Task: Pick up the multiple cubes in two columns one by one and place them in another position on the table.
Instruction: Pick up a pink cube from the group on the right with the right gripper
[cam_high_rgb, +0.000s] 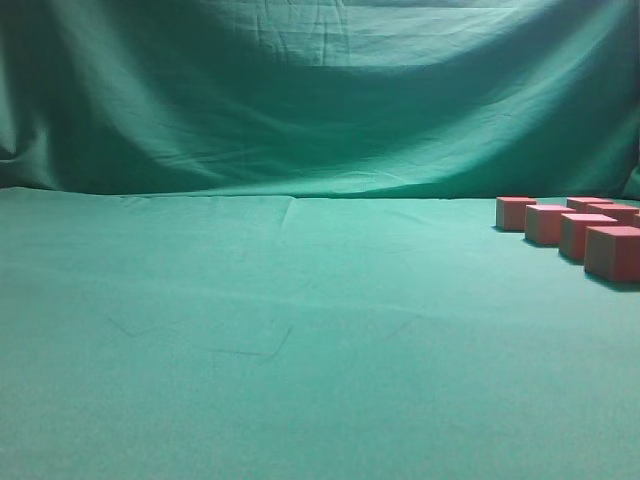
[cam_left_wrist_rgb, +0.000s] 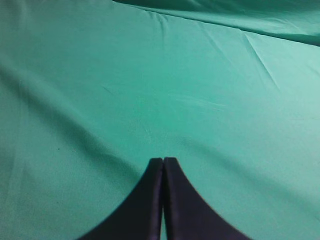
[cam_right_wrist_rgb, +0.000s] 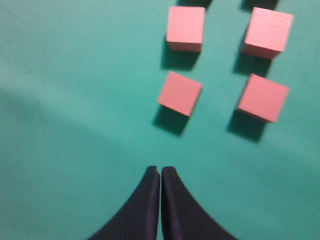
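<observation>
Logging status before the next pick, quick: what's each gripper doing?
Left gripper: shut, holding nothing.
Right gripper: shut, empty, short of the reddish-pink cubes.

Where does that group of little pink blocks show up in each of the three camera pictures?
Exterior view: the small reddish-pink cubes sit at the far right edge, in two rows.
Left wrist view: not in it; only teal-green cloth table and the shut left gripper.
Right wrist view: upper right, two columns, ahead of the shut right gripper.
Shared landmark: the teal-green cloth.

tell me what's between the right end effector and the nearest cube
Nothing but bare table. In the right wrist view the shut right end effector points at the nearest cube, with only teal cloth between.
</observation>
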